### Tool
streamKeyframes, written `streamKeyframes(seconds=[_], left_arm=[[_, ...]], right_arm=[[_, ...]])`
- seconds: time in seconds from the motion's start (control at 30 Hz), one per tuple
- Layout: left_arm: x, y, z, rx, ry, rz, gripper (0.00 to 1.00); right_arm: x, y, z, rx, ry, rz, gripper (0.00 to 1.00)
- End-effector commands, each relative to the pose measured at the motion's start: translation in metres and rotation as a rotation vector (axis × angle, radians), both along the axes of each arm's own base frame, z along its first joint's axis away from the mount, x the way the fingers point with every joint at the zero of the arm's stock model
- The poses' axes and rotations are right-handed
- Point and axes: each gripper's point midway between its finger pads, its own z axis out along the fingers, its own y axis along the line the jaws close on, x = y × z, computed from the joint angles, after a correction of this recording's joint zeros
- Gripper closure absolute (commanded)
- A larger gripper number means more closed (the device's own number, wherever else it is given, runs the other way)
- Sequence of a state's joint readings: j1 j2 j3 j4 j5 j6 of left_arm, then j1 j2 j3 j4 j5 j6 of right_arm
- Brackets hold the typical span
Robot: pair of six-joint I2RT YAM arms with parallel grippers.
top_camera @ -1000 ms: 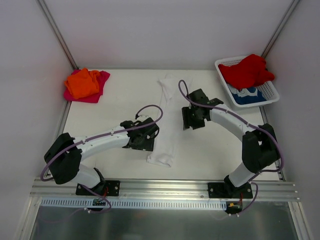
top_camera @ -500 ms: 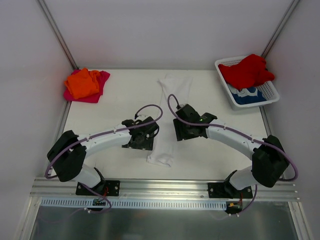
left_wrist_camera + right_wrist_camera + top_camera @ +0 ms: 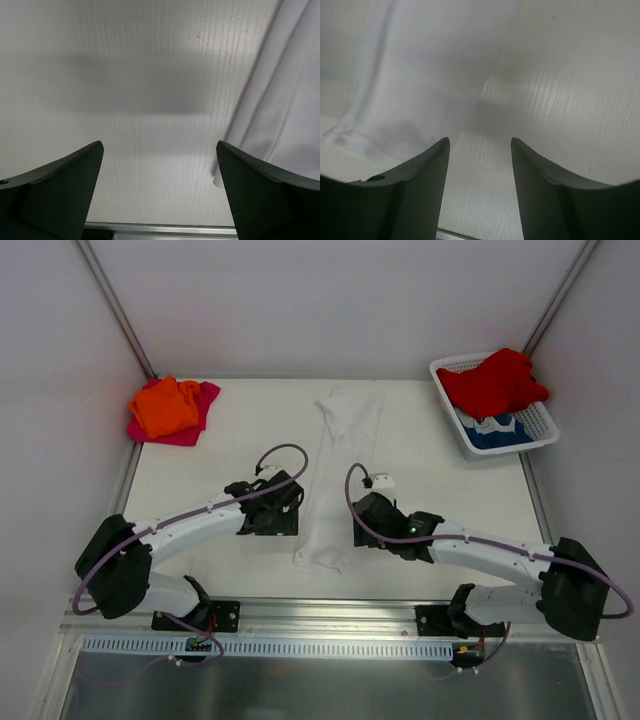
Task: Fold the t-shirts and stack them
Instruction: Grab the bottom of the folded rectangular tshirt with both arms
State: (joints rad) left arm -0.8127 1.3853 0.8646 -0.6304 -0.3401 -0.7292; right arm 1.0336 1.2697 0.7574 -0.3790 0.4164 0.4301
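Both arms are drawing back beside the white t-shirt (image 3: 338,455), near its hem, jaws spread and empty, probably lining up another fold.

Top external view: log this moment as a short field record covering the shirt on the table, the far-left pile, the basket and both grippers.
white t-shirt: long narrow strip, flat on the table, running far to near
left gripper: open, over bare table just left of the strip, holding nothing
right gripper: open, straddling the strip's right edge, holding nothing
pile: orange t-shirt on magenta t-shirt, far left corner
basket: far right; red t-shirt heaped over blue-and-white t-shirt
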Motion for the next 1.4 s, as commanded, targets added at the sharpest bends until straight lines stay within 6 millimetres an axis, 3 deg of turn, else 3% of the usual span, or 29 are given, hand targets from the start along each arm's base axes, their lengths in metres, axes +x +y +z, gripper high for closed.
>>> streamKeyframes(seconds=[0.0, 0.07, 0.23, 0.47, 0.57, 0.77, 1.07, 1.23, 1.27, 1.3, 1.37], left_arm=[[-0.002, 0.005, 0.007, -0.078, -0.044, 0.039, 0.02], [-0.001, 0.008, 0.013, -0.119, -0.064, 0.054, 0.02], [-0.004, 0.010, 0.015, -0.181, -0.089, 0.075, 0.02], [-0.006, 0.011, 0.013, -0.184, -0.086, 0.082, 0.02], [-0.006, 0.011, 0.013, -0.184, -0.086, 0.082, 0.02], [-0.007, 0.012, 0.009, -0.179, -0.079, 0.084, 0.02], [-0.013, 0.014, 0.003, -0.179, -0.060, 0.087, 0.02], [-0.013, 0.015, 0.003, -0.181, -0.063, 0.089, 0.02], [-0.014, 0.015, 0.002, -0.180, -0.060, 0.088, 0.02], [-0.014, 0.015, 0.002, -0.179, -0.059, 0.088, 0.02], [-0.015, 0.015, 0.000, -0.177, -0.052, 0.089, 0.02]], right_arm=[[0.014, 0.004, 0.030, 0.240, -0.131, -0.128, 0.44], [0.013, 0.000, 0.041, 0.313, -0.159, -0.159, 0.44], [0.006, -0.015, 0.028, 0.417, -0.146, -0.280, 0.45], [-0.006, -0.031, -0.014, 0.372, -0.051, -0.405, 0.45], [-0.012, -0.028, -0.026, 0.377, -0.018, -0.417, 0.45], [-0.021, -0.011, -0.037, 0.367, 0.000, -0.421, 0.45], [-0.037, 0.045, -0.050, 0.344, 0.038, -0.314, 0.45], [-0.040, 0.068, -0.046, 0.344, 0.043, -0.262, 0.46], [-0.041, 0.070, -0.045, 0.344, 0.045, -0.255, 0.47], [-0.042, 0.070, -0.045, 0.344, 0.044, -0.253, 0.54], [-0.042, 0.066, -0.046, 0.344, 0.038, -0.261, 0.80]])
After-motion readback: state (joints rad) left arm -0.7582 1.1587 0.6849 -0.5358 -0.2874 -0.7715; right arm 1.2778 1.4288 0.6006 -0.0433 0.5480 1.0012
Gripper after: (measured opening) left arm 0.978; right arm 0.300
